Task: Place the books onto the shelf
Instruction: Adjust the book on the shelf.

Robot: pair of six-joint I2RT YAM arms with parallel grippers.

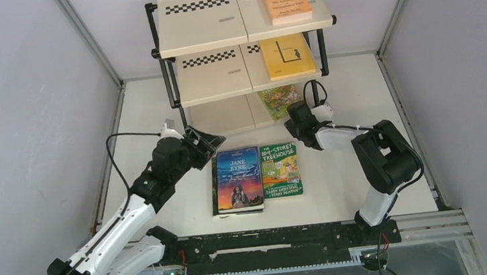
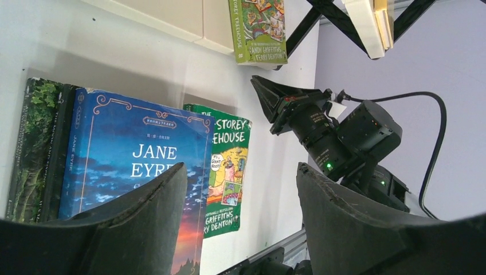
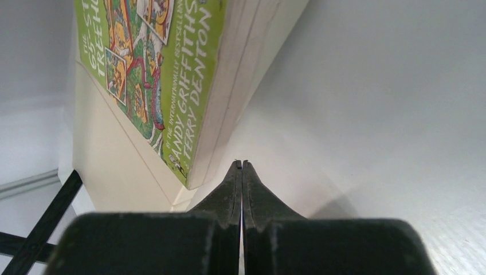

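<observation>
Books lie in two places seen from above. On the shelf (image 1: 202, 20) at twelve o'clock, the orange book (image 1: 285, 0) sits on the top tier, the yellow book (image 1: 287, 56) on the middle tier and a green Treehouse book (image 1: 279, 100) on the bottom tier. On the surface (image 1: 358, 99) at six o'clock of the shelf, Jane Eyre (image 1: 238, 178) lies touching a second Treehouse book (image 1: 280, 169) at its three o'clock. My right hand (image 1: 294, 114) sits just at the shelved green book's near edge. My left hand (image 1: 211, 142) hovers by Jane Eyre's eleven o'clock corner.

From my left wrist, that hand (image 2: 240, 177) is spread wide with nothing in it. Jane Eyre (image 2: 132, 149) rests on a dark book (image 2: 40, 149) that juts out at nine o'clock.

From my right wrist, the fingers (image 3: 241, 166) are pressed together on nothing, their tips just right of the green book's (image 3: 155, 69) corner.

I judge the step in hand is seating that book. Next, one hand must spread over a book on the surface, pinch an edge and lift it.
</observation>
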